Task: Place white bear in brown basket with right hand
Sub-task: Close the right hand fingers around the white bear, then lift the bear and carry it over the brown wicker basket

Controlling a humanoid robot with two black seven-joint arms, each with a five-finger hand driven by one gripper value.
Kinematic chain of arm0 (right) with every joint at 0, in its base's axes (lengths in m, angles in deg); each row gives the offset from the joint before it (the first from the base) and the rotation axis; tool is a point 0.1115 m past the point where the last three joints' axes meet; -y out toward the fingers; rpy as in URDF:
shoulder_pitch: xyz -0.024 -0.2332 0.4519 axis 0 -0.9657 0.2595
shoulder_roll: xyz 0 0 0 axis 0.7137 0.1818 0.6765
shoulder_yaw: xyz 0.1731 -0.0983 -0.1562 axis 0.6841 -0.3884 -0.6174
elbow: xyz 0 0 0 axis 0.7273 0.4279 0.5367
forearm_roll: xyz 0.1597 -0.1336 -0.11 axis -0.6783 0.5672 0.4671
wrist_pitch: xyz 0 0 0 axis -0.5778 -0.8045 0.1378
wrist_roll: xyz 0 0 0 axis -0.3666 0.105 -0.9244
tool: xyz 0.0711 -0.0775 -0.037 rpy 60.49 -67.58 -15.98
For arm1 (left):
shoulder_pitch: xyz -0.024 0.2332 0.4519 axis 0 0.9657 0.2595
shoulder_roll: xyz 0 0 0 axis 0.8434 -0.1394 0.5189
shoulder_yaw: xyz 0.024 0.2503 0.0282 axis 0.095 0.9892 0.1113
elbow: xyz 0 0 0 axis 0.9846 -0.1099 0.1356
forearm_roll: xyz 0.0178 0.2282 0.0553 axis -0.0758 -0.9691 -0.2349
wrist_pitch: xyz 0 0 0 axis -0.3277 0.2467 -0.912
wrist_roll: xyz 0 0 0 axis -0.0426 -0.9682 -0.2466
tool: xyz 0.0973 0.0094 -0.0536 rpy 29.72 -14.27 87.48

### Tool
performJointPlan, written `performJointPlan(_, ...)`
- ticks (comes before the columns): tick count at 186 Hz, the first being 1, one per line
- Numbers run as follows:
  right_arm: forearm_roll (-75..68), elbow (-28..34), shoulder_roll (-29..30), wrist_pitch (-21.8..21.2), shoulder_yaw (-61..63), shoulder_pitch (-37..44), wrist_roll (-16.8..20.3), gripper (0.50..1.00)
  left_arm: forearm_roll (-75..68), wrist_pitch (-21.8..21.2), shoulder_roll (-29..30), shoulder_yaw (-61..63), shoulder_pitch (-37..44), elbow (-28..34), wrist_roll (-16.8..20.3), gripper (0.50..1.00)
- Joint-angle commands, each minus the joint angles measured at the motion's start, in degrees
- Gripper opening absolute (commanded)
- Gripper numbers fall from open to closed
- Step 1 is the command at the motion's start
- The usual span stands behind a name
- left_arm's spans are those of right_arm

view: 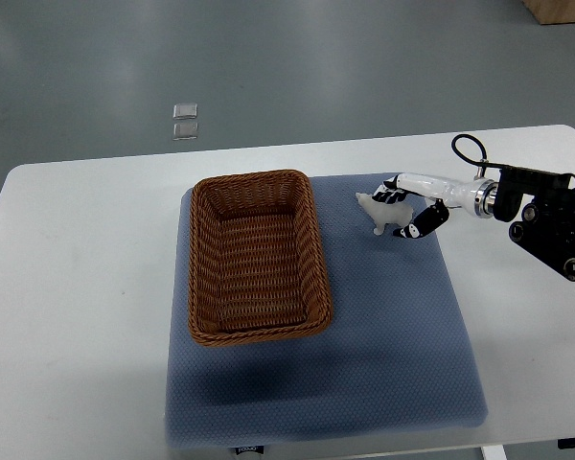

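A small white bear stands on the blue mat, just right of the brown wicker basket. My right hand reaches in from the right edge. Its black-tipped fingers lie over the bear's back and its thumb curls under the rear, so the hand is shut on the bear. The bear's head points toward the basket and its rear half is hidden by the hand. Nothing lies in the basket. The left arm does not show.
The blue mat lies on a white table. My right forearm and its black wrist housing hang over the table's right side. Two small clear squares lie on the grey floor beyond the table's far edge.
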Motion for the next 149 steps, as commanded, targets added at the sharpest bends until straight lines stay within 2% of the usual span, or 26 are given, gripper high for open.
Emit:
performJointPlan(1,0.0,0.6,0.0,1.4,-0.1,-0.3,0.8,0.67,0.0,0.0,0.0,0.1,0.0,0.0,-0.1,1.0)
performJointPlan(31,0.0,0.7,0.0,3.7,-0.3,-0.4,1.0,0.5,0.0,0.0,0.0,0.0,0.0,0.0,-0.1,1.0)
performJointPlan(65,0.0,2.6,0.0,5.6,-0.2,-0.2,1.0,0.5,0.0,0.0,0.0,0.0,0.0,0.0,0.0,1.0)
performJointPlan(100,-0.1,9.4,-1.5,7.6,0.1,1.8,0.9,0.5,0.0,0.0,0.0,0.1,0.0,0.0,0.0,1.0)
performJointPlan(149,-0.2,17.5,-1.0,7.1,0.0,7.0,0.9,0.5,0.0,0.0,0.0,0.1,0.0,0.0,0.0,1.0)
